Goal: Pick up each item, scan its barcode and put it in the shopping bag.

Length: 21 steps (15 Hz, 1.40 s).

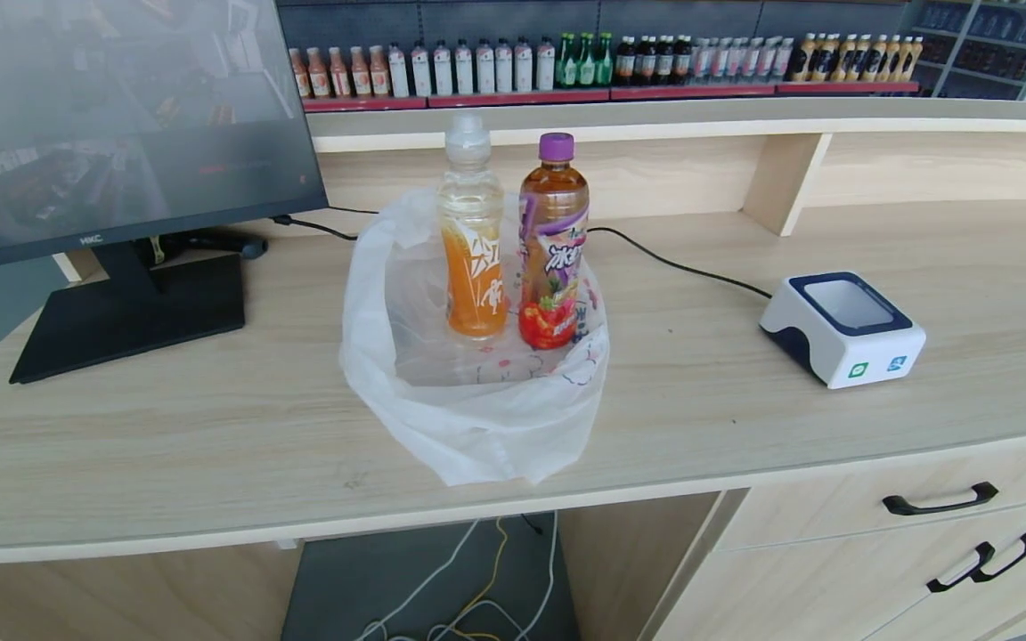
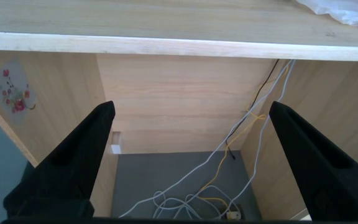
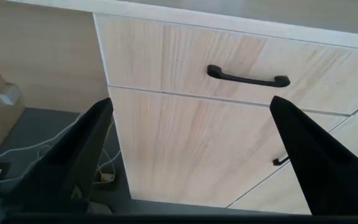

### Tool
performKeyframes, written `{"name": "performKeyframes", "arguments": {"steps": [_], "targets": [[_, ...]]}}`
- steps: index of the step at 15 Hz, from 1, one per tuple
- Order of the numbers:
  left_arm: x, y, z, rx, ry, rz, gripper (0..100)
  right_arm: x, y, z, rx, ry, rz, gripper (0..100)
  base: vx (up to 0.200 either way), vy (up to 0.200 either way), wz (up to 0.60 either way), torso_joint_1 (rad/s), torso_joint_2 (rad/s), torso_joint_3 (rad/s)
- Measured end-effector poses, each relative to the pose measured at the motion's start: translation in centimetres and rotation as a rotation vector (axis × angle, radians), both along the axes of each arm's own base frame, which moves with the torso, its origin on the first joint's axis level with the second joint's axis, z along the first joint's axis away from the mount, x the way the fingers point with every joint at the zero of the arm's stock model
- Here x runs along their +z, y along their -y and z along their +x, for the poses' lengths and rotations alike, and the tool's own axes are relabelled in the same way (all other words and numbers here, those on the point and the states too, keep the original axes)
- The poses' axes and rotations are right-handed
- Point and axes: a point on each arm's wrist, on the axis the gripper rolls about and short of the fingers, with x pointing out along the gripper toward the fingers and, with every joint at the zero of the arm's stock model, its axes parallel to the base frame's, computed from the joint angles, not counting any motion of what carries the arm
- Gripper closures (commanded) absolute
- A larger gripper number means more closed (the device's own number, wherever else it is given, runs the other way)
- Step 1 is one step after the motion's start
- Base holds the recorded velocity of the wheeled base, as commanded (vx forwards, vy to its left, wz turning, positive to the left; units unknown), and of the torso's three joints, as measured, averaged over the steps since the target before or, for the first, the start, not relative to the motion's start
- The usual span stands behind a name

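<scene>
Light wood surface (image 1: 745, 392) spans the head view. Big dark monitor (image 1: 112, 116) on a black stand sits at its left rear. Drawer fronts (image 1: 887, 534) with black handles sit under the right end. White plastic shopping bag (image 1: 468, 418) sits mid-surface near the front edge, mouth open and slumped wide. Two bottles stand upright inside it, side by side with a narrow gap between them: orange-drink bottle (image 1: 473, 240) with a clear cap on the left, purple-capped bottle (image 1: 553, 249) of amber drink on the right. White and navy box scanner (image 1: 842, 328) sits well apart to the right of the bag, window up, with a black cable (image 1: 673, 265) running from it behind the bag. Left tool (image 2: 191, 107) is low, below the surface edge, fingers spread wide, holding nothing, facing the open bay with loose cables (image 2: 229, 162). Right tool (image 3: 191, 101) is also low, spread wide and empty, facing a drawer handle (image 3: 247, 78).
</scene>
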Motion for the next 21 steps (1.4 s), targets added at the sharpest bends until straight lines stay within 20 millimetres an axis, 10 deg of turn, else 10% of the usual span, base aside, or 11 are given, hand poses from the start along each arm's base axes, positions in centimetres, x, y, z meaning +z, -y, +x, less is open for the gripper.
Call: {"name": "performKeyframes", "arguments": {"steps": [10, 21], "targets": [[0.0, 0.0, 0.0, 0.0, 0.0, 0.0, 0, -0.8, -0.6, -0.5, -0.352, -0.053, 0.116, 0, 0.0, 0.0, 0.0, 0.0, 0.0, 0.0], [0.0, 0.0, 0.0, 0.001, 0.0, 0.0, 0, -1.4, -0.4, -1.7, -0.175, 0.093, 0.173, 0, -0.055, 0.0, 0.0, 0.002, 0.0, 0.0]]}}
